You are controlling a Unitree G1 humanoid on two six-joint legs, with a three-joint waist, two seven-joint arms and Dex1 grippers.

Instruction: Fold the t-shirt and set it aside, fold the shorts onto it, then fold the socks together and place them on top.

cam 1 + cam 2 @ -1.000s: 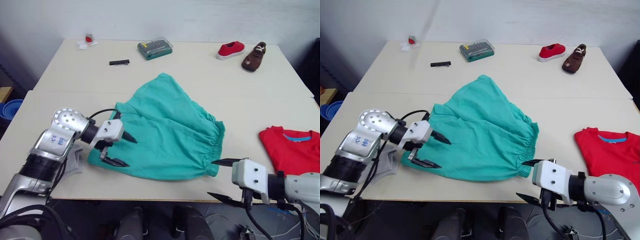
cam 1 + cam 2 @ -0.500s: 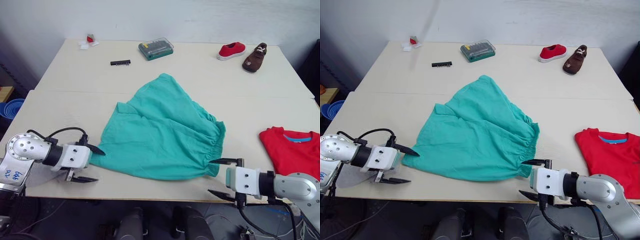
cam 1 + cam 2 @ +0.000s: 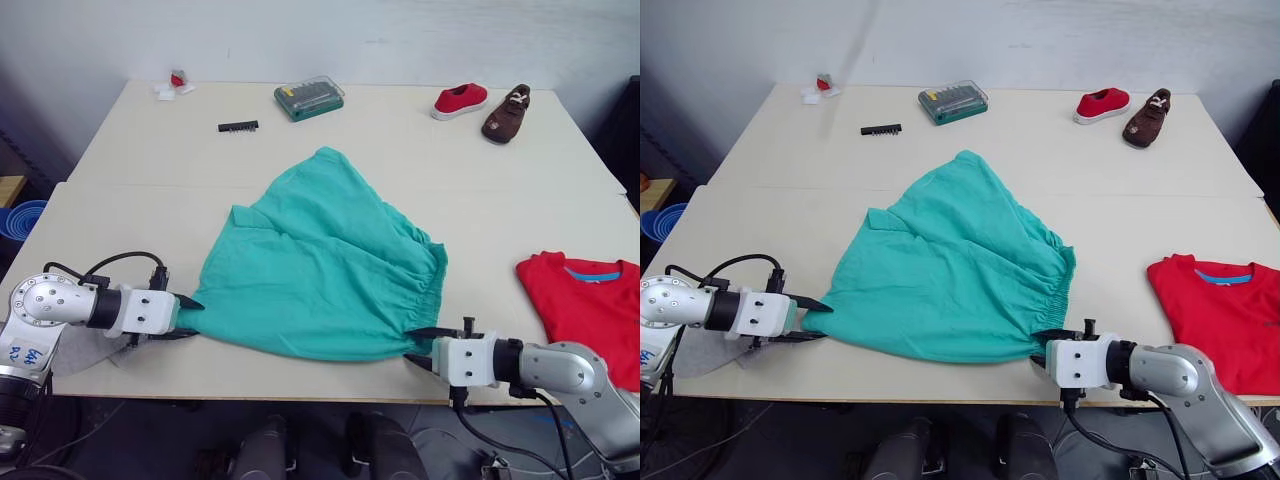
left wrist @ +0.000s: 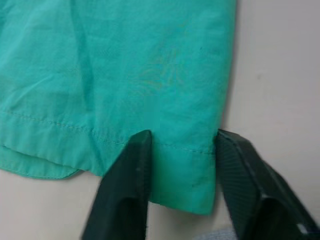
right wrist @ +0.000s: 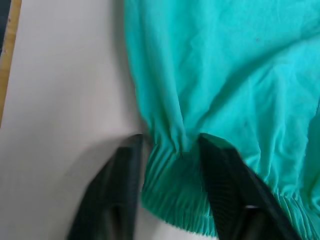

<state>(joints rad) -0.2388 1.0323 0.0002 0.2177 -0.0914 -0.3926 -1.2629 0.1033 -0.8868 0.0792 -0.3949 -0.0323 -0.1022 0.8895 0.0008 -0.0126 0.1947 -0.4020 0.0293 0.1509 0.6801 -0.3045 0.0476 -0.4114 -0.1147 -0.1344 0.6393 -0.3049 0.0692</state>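
Left gripper sits at the hem corner of the shorts, fingers apart, fabric between them, not clamped. Right gripper straddles the gathered waistband corner, fingers likewise parted. T-shirt lies flat just beyond the right gripper's outer side. Grey socks under the left arm.

Bare table left of shorts, t-shirt blocking right, shoes far back
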